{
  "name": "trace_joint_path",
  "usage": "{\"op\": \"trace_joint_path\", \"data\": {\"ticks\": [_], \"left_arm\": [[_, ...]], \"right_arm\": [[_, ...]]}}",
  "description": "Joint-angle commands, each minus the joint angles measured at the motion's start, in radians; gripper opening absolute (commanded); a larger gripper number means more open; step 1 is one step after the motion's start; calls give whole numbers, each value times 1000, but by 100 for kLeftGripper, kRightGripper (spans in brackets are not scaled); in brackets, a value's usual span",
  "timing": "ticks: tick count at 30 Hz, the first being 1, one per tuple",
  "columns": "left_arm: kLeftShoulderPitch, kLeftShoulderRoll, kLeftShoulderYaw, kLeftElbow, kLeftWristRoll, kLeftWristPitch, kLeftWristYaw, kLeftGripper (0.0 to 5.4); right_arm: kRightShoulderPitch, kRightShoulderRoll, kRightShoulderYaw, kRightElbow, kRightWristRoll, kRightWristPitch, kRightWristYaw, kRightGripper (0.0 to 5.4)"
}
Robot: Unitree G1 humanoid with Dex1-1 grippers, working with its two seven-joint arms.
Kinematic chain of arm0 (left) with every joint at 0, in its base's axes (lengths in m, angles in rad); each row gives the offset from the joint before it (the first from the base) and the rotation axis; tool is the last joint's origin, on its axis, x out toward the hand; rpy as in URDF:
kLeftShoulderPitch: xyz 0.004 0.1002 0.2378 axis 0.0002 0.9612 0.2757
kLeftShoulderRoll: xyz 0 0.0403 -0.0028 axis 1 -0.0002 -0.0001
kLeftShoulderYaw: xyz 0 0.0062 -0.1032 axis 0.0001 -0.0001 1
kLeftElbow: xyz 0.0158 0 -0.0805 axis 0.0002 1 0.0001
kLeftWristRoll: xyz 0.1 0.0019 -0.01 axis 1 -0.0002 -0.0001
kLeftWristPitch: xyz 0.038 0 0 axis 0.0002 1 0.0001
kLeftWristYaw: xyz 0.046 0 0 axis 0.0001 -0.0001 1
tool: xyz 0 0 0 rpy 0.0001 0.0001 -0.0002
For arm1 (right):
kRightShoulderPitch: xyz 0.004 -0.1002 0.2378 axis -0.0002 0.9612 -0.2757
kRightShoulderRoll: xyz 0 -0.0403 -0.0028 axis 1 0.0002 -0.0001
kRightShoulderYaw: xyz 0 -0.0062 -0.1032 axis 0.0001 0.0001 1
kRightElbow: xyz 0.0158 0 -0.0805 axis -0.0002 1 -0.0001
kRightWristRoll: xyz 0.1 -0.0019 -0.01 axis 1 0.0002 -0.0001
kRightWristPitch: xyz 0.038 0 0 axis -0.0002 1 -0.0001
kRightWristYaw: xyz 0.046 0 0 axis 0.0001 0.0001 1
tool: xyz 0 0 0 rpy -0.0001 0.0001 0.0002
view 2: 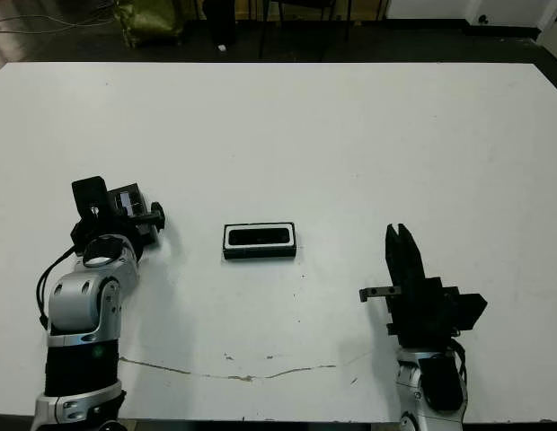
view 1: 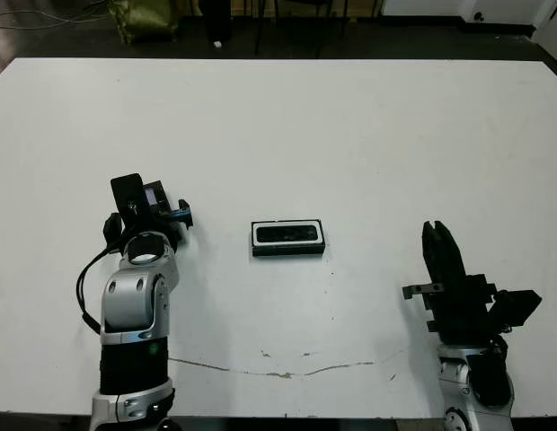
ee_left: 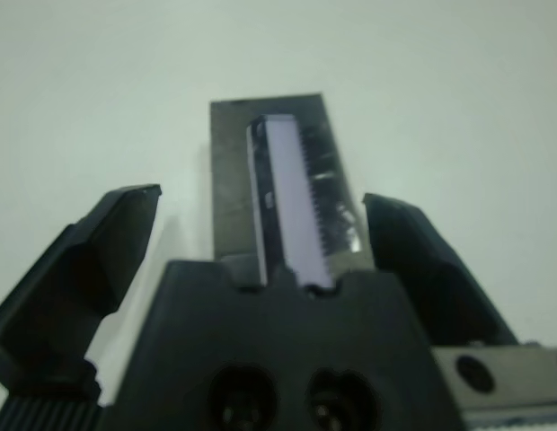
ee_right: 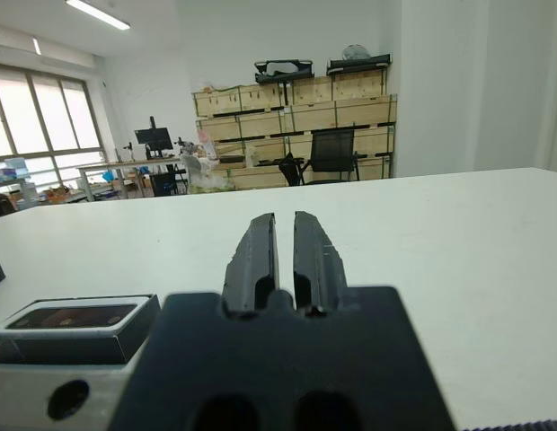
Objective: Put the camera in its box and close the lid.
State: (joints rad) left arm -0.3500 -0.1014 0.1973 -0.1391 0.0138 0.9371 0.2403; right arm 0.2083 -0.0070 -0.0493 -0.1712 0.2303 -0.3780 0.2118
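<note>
The box (view 1: 288, 252), black-walled with a white lining, lies at the table's middle. Inside it rests the slim black camera (view 1: 288, 233). The lid (view 1: 128, 189), flat and black with a pale glossy strip, lies at the left on the table. My left gripper (view 1: 145, 214) is open, one finger on each side of the lid (ee_left: 229, 180) and apart from it. At the front right, my right gripper (view 1: 433, 226) is shut and holds nothing. It points away from me, to the right of the box (ee_right: 72, 337).
A thin cracked line (view 1: 278, 370) runs across the white table near its front edge. Beyond the far edge are a dark floor, chair legs and a yellow-green bag (view 1: 144, 18).
</note>
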Motion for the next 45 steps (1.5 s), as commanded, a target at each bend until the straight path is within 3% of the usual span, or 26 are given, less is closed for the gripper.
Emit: {"op": "trace_joint_path", "data": {"ticks": [1, 12, 15, 18, 22, 29, 40, 45], "left_arm": [[-4, 28, 10, -5, -9, 76, -17, 539], [-1, 1, 69, -8, -72, 166, -42, 539], [-17, -50, 116, -7, -71, 187, 19, 539], [-42, -114, 183, -6, -81, 193, 81, 500], [-37, -150, 226, 6, -102, 146, 109, 407], [-5, -102, 168, -8, -74, 135, 96, 259], [82, -54, 124, -132, -104, 93, 4, 254], [133, 59, 48, -270, -107, 61, -106, 253]], "right_arm": [[11, 9, 4, 2, -9, -4, -10, 0], [16, 21, 6, 0, 6, -10, -11, 0], [13, 21, 3, 1, 5, -11, -12, 0], [14, 22, 3, -2, 3, -6, -16, 0], [15, 25, 4, -5, 2, -5, -18, 0], [16, 25, 6, -3, 2, -15, -15, 0], [33, 29, 12, -11, -5, -21, -21, 0], [46, 25, 10, -10, 6, -24, -12, 0]]}}
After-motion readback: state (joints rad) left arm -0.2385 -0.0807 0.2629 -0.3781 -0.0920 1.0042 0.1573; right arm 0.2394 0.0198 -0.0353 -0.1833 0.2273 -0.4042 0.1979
